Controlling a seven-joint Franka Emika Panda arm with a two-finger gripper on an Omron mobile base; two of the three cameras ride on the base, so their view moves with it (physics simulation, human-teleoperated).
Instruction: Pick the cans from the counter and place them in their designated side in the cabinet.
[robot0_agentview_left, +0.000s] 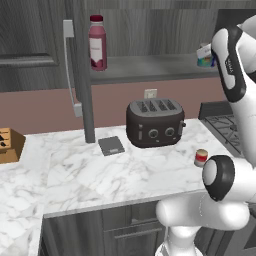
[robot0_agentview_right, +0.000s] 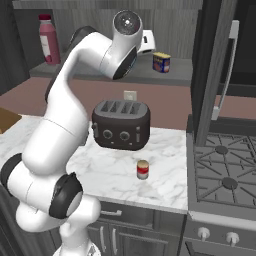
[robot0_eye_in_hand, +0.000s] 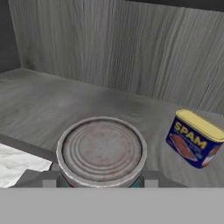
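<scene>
Up at the cabinet shelf (robot0_eye_in_hand: 65, 96), the gripper (robot0_eye_in_hand: 100, 181) clamps the teal can (robot0_eye_in_hand: 101, 151) (Spam tin (robot0_eye_in_hand: 194, 138) just right); red can (robot0_agentview_right: 143, 169) waits on the counter (robot0_agentview_right: 115, 175).

kitchen — toaster (robot0_agentview_left: 154, 122) | stove (robot0_agentview_right: 225, 172) | marble counter (robot0_agentview_left: 100, 172) | cabinet (robot0_agentview_left: 35, 45)

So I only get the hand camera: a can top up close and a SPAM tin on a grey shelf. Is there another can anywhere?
Observer: Yes, a red can stands on the counter, in front of the toaster, toward the stove.
Operator: And is that shelf otherwise bare?
Observer: No, a tall dark-red bottle stands at its far left end, beside the open cabinet door.
Operator: What colour is the can right in front of me?
Observer: It is the teal can; the gripper holds it at the shelf's right end.
</scene>
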